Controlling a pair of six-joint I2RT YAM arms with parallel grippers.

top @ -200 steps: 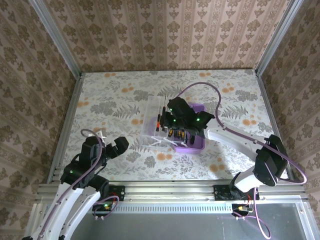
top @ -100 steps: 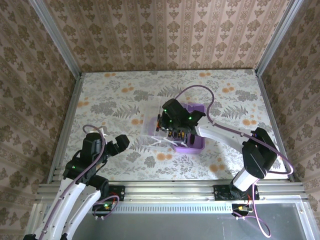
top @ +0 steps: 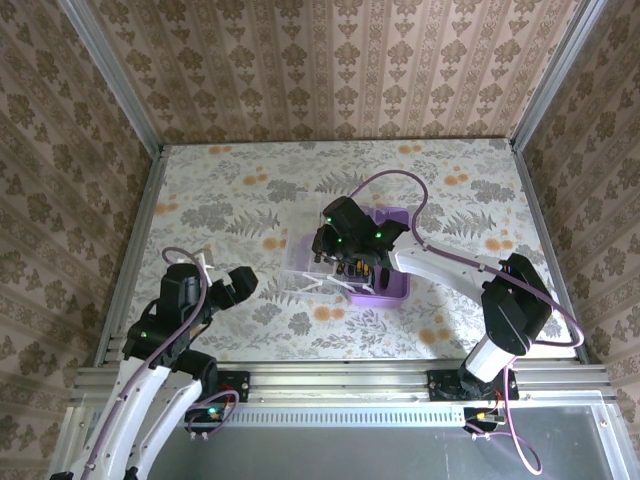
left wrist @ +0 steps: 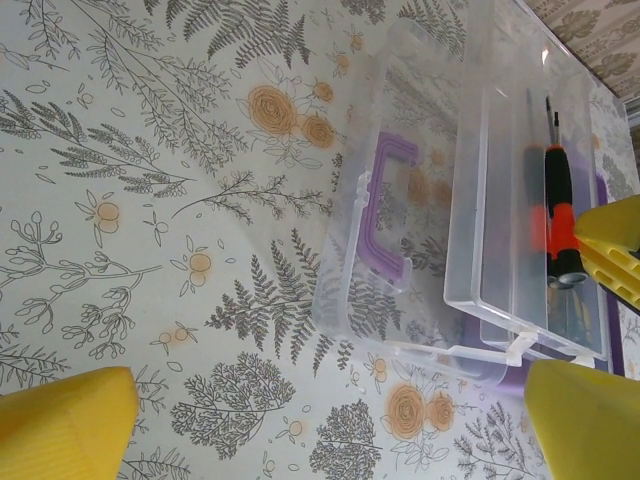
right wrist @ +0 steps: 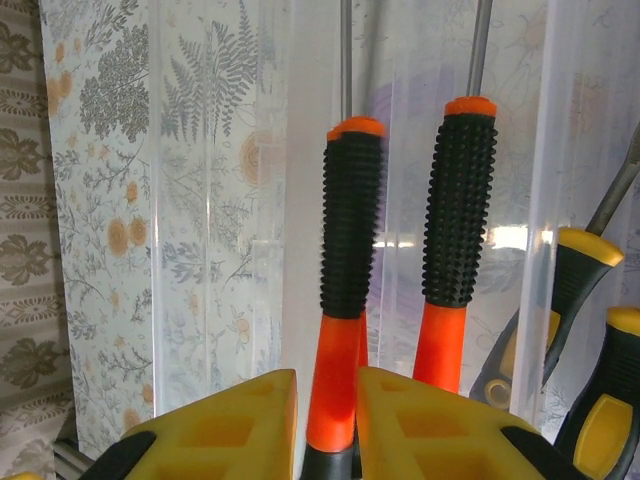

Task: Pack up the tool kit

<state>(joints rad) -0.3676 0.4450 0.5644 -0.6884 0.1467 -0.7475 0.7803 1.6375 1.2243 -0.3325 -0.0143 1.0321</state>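
The purple tool kit box (top: 388, 291) lies open mid-table, its clear lid (top: 298, 252) folded out to the left, purple handle (left wrist: 384, 208) on the lid. My right gripper (top: 328, 250) hovers over the box's left edge. Its jaws (right wrist: 328, 405) are slightly parted around an orange-and-black screwdriver (right wrist: 350, 220), with a thin gap showing at the left pad. A second orange-and-black screwdriver (right wrist: 456, 220) lies beside it in a clear tray (left wrist: 500, 230). My left gripper (top: 236, 288) is wide open over bare table, left of the lid, with nothing between its fingers (left wrist: 70, 425).
Yellow-and-black handled tools (right wrist: 585, 290) lie in the box to the right of the screwdrivers. The table carries a floral cloth (top: 230, 190) and is fenced by aluminium rails (top: 135, 260) and patterned walls.
My right gripper has come down over the clear tray with the screwdriver, and its jaws have loosened around the handle. The left arm has hardly moved.
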